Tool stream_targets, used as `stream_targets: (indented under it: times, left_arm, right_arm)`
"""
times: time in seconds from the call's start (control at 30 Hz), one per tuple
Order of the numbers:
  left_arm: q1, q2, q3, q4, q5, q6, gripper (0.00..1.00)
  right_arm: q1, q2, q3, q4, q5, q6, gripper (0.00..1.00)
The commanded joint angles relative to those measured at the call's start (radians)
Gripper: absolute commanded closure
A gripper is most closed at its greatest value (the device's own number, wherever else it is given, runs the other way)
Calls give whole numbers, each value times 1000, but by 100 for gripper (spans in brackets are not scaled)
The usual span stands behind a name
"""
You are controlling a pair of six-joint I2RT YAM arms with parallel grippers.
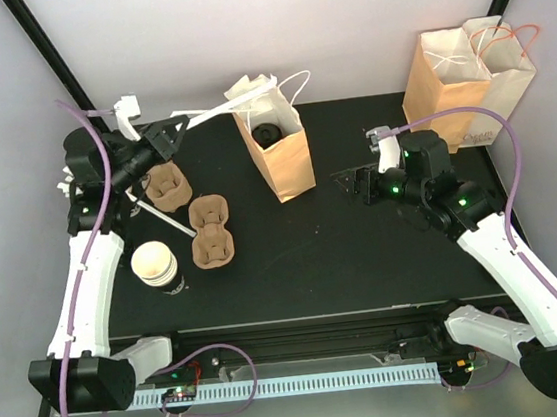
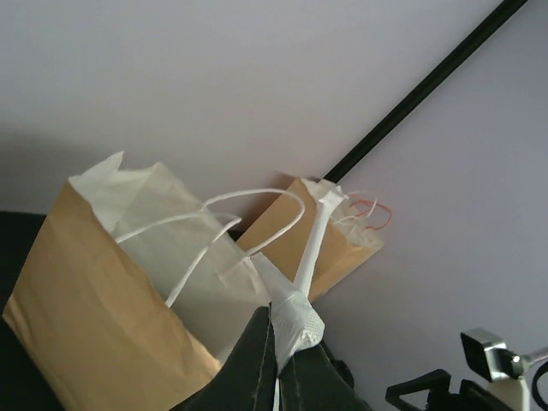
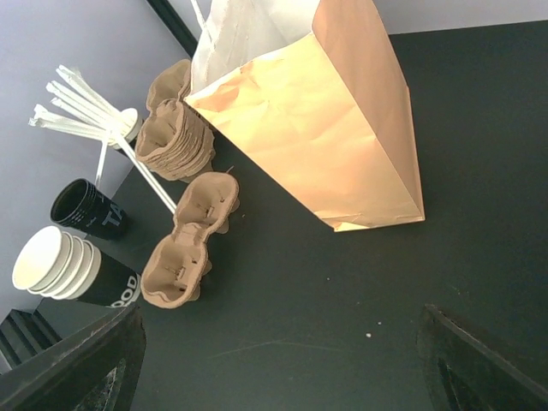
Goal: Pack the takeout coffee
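The takeout coffee (image 1: pixel 268 134) sits inside the open paper bag (image 1: pixel 283 163) at mid-desk (image 1: pixel 365 259), between the two arms. The left claw (image 1: pixel 171 132), raised beside the bag's rim, is clamped on a wrapped straw (image 1: pixel 212 110). The right claw (image 1: pixel 353 182), raised and pointing at the bag, stands apart and empty. Two more bags stand far right: three bags, one coffee.

Stack of cups (image 3: pixel 77 270): white letters "OOD" on the black outer wall, the word cut off.
Black cup (image 3: pixel 86 208): white letters, possibly "TA", partly hidden.
One far paper bag (image 1: pixel 447 99): faint front print, unreadable.
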Motion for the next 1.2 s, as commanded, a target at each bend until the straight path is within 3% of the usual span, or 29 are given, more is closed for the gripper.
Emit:
stream_targets:
  times: [0.0, 0.13, 0.27, 0.4, 0.53, 0.87, 1.03, 1.17]
  left_arm:
    - [-22, 20, 36, -114, -3, 99, 98]
    - [-47, 58, 87, -246, -100, 161, 98]
    - [-64, 122, 159, -345, -94, 189, 98]
    - [-88, 196, 229, -423, -94, 214, 86]
    - [-110, 233, 283, -464, -91, 229, 77]
    - [-149, 284, 334, -451, -88, 226, 71]
    - [-149, 243, 262, -477, -152, 301, 44]
    - [-183, 234, 230, -647, -385, 451, 39]
  right_arm:
    - [3, -19, 13, -21, 15, 8, 11]
    - [3, -24, 14, -30, 20, 9, 11]
    - [4, -26, 13, -34, 25, 11, 11]
    - [4, -20, 14, -35, 26, 9, 11]
    - [4, -14, 9, -35, 23, 9, 10]
    - [4, -17, 3, -38, 26, 2, 10]
    - [4, -4, -7, -41, -3, -7, 10]
    - [3, -3, -13, -42, -4, -12, 10]
